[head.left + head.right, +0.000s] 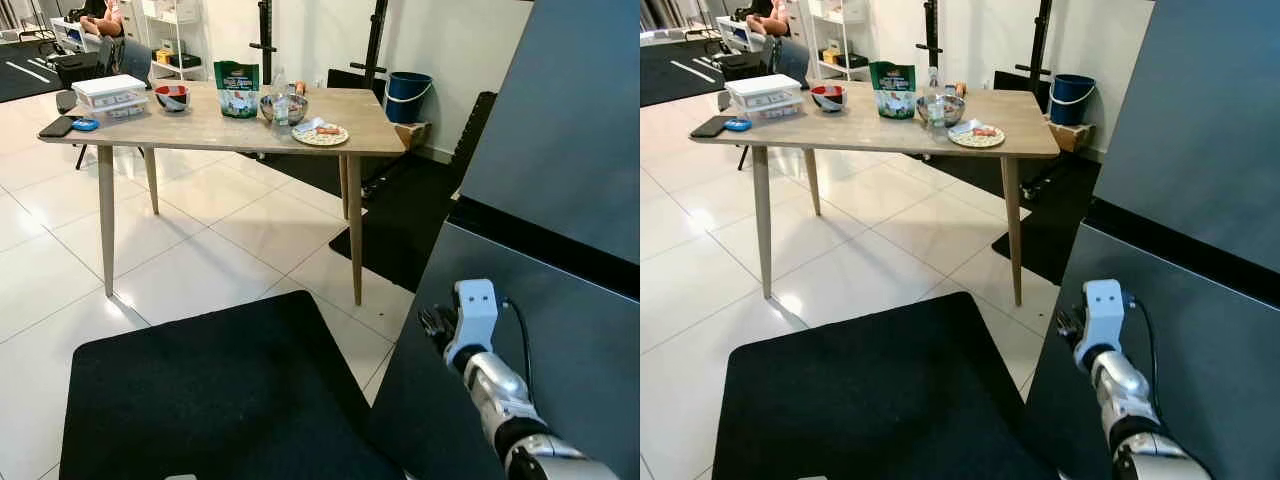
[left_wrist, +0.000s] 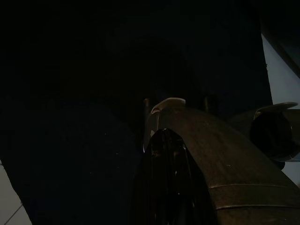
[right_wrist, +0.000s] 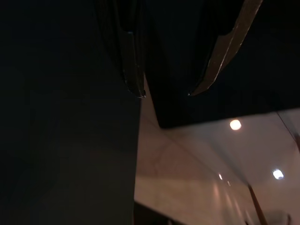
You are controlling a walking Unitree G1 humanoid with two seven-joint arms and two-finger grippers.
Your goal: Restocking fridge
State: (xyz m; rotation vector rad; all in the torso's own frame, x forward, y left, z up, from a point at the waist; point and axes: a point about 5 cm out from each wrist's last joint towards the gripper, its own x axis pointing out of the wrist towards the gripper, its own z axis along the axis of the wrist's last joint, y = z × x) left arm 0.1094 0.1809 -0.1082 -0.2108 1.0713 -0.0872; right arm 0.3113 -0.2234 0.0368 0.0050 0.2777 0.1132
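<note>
The right gripper [image 1: 437,322] sits at the lower right of the left eye view, at the left edge of the lower door of the dark grey fridge [image 1: 560,150], which takes up the right side of the frame. In the right wrist view its two fingers [image 3: 133,70] stand narrowly apart with nothing between them, tips near the dark door edge, the pale tiled floor beyond. The left wrist view is very dark; the left gripper [image 2: 164,140] can be made out only as a dim shape, and whether it is wide or narrow I cannot tell. At the upper left of the left eye view stands a wooden table [image 1: 200,135]. On it, from left to right: a black phone [image 1: 57,126] beside a small blue object [image 1: 85,124], stacked clear lidded containers [image 1: 110,95] whose contents are too small to tell, a red bowl [image 1: 172,96], an upright green pouch [image 1: 237,89], a metal bowl [image 1: 283,107] with a clear bottle [image 1: 281,100] before it, and a patterned plate [image 1: 321,134] with some food on it. A blue bucket [image 1: 408,96] stands by the wall behind the table. A black mat [image 1: 220,400] covers the floor at lower centre.
</note>
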